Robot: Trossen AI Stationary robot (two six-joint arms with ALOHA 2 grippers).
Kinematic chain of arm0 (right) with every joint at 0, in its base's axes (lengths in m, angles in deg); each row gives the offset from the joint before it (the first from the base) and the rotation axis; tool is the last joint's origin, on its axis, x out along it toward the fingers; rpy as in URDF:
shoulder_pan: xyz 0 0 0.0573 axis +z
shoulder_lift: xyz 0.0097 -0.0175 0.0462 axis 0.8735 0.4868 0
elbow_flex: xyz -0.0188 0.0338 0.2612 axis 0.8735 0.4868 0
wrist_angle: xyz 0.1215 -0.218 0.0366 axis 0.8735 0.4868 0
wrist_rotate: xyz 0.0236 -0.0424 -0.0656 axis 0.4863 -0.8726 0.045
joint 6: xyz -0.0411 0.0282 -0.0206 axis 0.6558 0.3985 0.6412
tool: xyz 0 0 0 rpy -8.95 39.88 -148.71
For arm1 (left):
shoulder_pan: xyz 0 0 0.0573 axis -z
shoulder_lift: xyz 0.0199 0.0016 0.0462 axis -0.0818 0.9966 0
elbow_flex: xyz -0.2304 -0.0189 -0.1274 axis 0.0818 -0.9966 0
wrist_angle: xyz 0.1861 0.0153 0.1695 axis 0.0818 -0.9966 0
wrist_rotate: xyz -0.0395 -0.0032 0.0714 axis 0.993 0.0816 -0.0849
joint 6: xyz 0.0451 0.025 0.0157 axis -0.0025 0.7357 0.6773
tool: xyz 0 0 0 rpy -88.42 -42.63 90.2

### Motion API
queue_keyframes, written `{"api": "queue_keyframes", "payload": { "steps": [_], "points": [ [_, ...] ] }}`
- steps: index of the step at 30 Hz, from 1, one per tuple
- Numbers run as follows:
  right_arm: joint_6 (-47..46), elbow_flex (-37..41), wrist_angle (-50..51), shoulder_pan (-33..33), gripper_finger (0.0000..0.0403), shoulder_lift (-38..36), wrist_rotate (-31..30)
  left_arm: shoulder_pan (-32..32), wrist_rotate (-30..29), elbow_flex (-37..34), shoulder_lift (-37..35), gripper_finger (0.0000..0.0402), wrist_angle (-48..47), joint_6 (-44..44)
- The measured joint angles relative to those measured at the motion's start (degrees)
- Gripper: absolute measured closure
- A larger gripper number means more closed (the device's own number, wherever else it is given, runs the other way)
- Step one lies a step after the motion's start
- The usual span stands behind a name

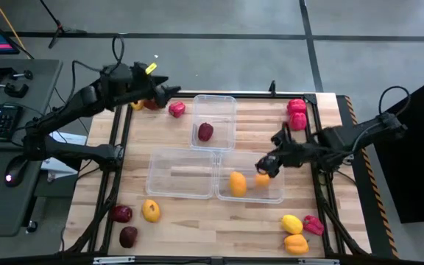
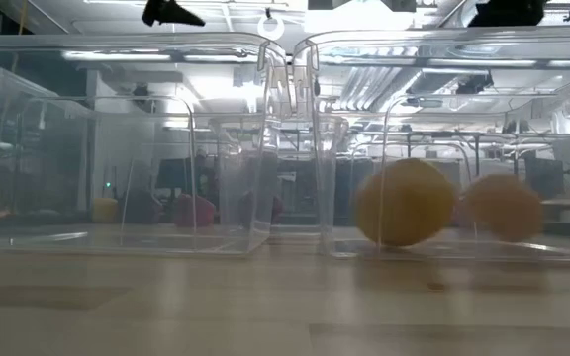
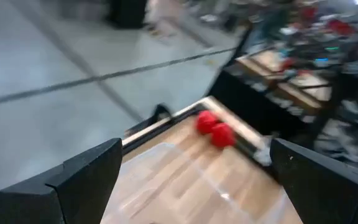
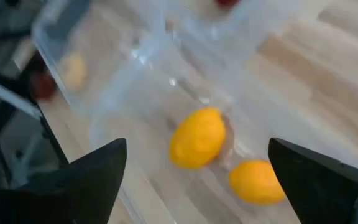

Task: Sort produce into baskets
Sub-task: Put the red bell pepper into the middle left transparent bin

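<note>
Wooden slats form the table (image 1: 197,221), which carries three clear tubs; places below are given relative to the middle tub (image 1: 181,174), which holds nothing. The far tub (image 1: 213,120) beyond it holds one maroon piece (image 1: 205,132). The right tub (image 1: 252,179), touching its right side, holds two orange pieces (image 1: 237,182), also seen in the right wrist view (image 4: 197,137). The right gripper (image 1: 266,165) hangs over the right tub above those pieces, jaws spread and holding nothing, so a drop there appears complete. The left gripper (image 1: 169,90) hovers high to the left of the far tub near a red pepper (image 1: 177,110), jaws spread and also bare.

Unsorted produce: two red pieces (image 1: 297,112) far right; yellow, orange and red ones (image 1: 297,233) near right; two maroon (image 1: 122,214) and one yellow (image 1: 150,210) near left.

For the next pick, the right arm should probably lift clear of the tub wall before swinging toward the near-right cluster, then straddle one piece squarely, since round fruit may roll from an off-centre pinch.
</note>
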State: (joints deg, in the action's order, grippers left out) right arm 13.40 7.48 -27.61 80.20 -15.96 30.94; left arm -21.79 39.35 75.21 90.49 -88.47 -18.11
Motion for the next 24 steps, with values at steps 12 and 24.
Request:
{"api": "queue_keyframes", "payload": {
  "steps": [12, 24],
  "points": [
    [7.84, -0.99, -1.40, -8.13, 0.0021, -4.18, -7.83, -21.90, 9.48, 3.16, 25.98, 0.0005, -22.69, 13.82],
    [7.81, -0.93, -1.97, -8.96, 0.0021, -2.98, -7.98, -26.12, 14.99, -1.18, 39.84, 0.0005, -11.97, 20.40]
  ]
}}
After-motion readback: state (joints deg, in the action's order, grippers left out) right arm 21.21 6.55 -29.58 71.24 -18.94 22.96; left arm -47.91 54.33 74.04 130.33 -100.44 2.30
